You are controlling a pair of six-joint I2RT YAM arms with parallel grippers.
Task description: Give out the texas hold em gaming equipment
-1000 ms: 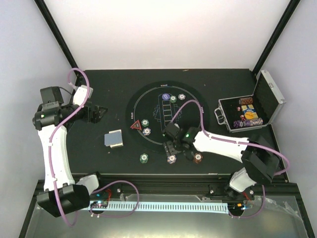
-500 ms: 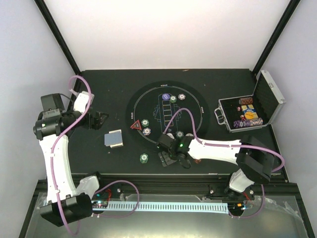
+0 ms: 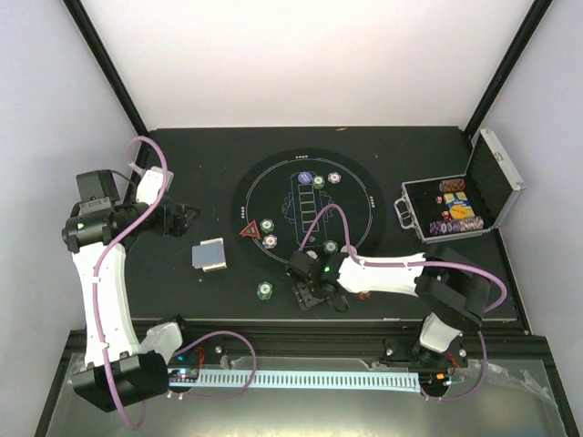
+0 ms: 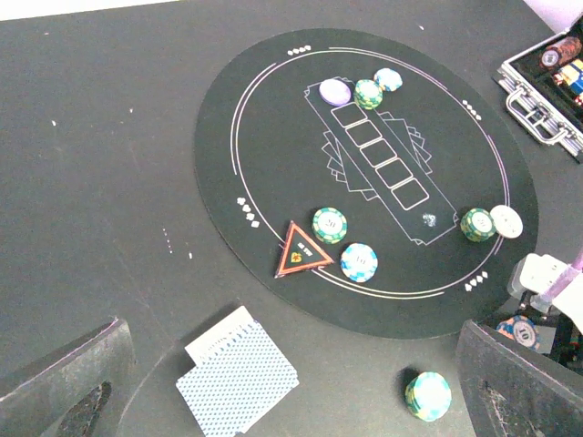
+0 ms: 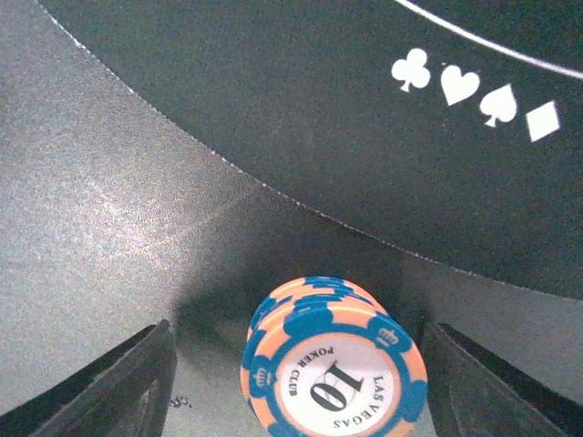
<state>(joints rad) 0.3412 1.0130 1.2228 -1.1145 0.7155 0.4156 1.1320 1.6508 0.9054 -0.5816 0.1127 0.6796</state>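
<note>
A short stack of orange-and-blue chips (image 5: 332, 364) marked 10 stands on the bare table just off the mat's near edge. My right gripper (image 5: 301, 387) (image 3: 308, 293) straddles it, open, with a gap on each side. My left gripper (image 4: 291, 391) (image 3: 185, 218) is open and holds nothing; it hangs over the blue-backed cards (image 4: 237, 373) (image 3: 209, 255). The red triangle marker (image 4: 303, 250) lies at the mat's left rim beside a green chip (image 4: 330, 224) and a blue-white chip (image 4: 359, 262). The white button (image 4: 334, 91) sits at the mat's near side.
The round black mat (image 3: 273, 196) fills the table's middle. A green chip stack (image 3: 264, 290) stands off it near the front edge. The open silver case (image 3: 460, 211) with more chips is at the right. A maroon chip (image 3: 363, 294) peeks out by the right arm.
My right gripper has slid left and nearer along the mat's front edge, coming down around the chip stack with its jaws slightly narrower. The left arm has shifted only a little.
</note>
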